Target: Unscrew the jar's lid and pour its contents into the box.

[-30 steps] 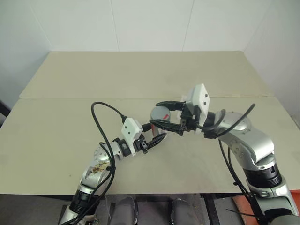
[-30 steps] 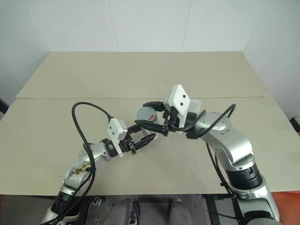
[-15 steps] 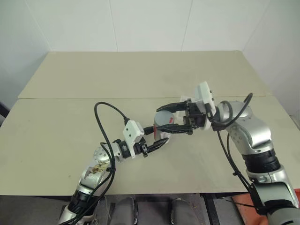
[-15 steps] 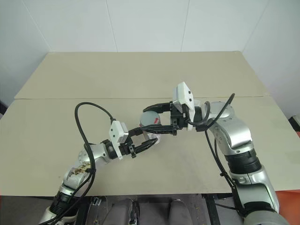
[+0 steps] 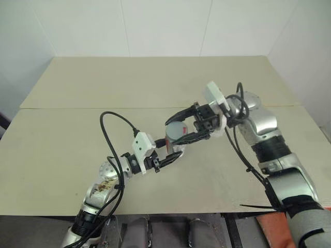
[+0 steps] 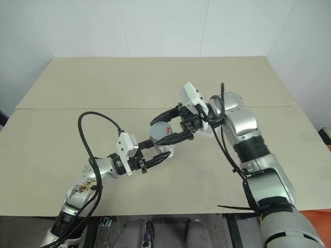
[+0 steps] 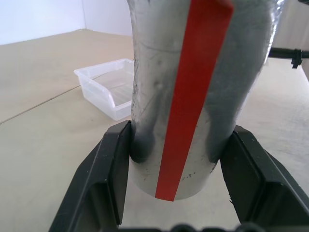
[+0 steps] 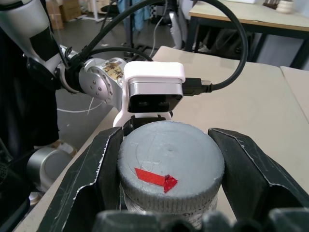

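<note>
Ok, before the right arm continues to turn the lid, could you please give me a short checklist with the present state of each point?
1. Left gripper shut on the jar body: ok.
2. Right gripper shut on the lid, one finger on each side: ok.
3. Jar standing upright: ok.
4. Box on the table beyond the jar, open side up: ok.
5. Lid already loose from the thread: cannot tell.
6. Contents inside the jar: cannot tell, the wall hides them.
</note>
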Controlling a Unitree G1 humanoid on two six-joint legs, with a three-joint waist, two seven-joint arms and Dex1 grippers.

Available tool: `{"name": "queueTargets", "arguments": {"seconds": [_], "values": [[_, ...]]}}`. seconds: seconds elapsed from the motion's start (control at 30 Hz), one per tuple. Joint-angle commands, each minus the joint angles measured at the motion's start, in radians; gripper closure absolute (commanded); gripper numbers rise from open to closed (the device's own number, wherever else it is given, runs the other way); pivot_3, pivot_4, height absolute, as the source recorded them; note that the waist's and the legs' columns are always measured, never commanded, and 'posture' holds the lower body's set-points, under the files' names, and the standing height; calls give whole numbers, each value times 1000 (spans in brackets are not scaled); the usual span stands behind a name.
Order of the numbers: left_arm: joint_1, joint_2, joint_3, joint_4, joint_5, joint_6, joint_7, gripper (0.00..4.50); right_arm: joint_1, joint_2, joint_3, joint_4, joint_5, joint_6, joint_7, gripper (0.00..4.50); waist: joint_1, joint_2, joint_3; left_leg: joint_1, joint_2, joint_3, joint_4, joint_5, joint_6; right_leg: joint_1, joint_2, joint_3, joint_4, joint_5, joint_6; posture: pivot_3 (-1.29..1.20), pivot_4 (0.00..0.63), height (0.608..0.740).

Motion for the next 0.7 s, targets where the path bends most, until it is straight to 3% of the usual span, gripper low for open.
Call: {"name": "queueTargets", "arguments": {"seconds": [0.03,0.3,0.5,0.67,0.7], "values": [[1,-5,-9,-55,-28,-1,-10,2071,-79,-25,74,44,90,-88,51,1570,1,0,0,0,0,0,0,0,0,0,0,0,0,0,0,0,150,740],[9,-2,-13,-68,-32,4,-7,2071,-175,-54,260,155,209,-208,51,1570,-3,0,0,0,0,0,0,0,0,0,0,0,0,0,0,0,150,740],[12,-2,-12,-70,-33,7,-3,2071,-199,-52,290,203,232,-217,51,1570,-4,0,0,0,1,0,0,0,0,0,-1,0,0,0,0,0,150,740],[4,-16,-9,-56,-32,3,6,2071,-178,-56,237,198,231,-190,51,118,-3,0,0,-1,1,0,0,0,0,-1,-2,0,0,0,0,0,150,740],[3,-18,-8,-53,-33,2,7,2071,-172,-56,221,197,225,-197,51,55,-3,0,0,-1,1,0,0,0,0,-1,-1,0,0,0,0,0,150,740]]}}
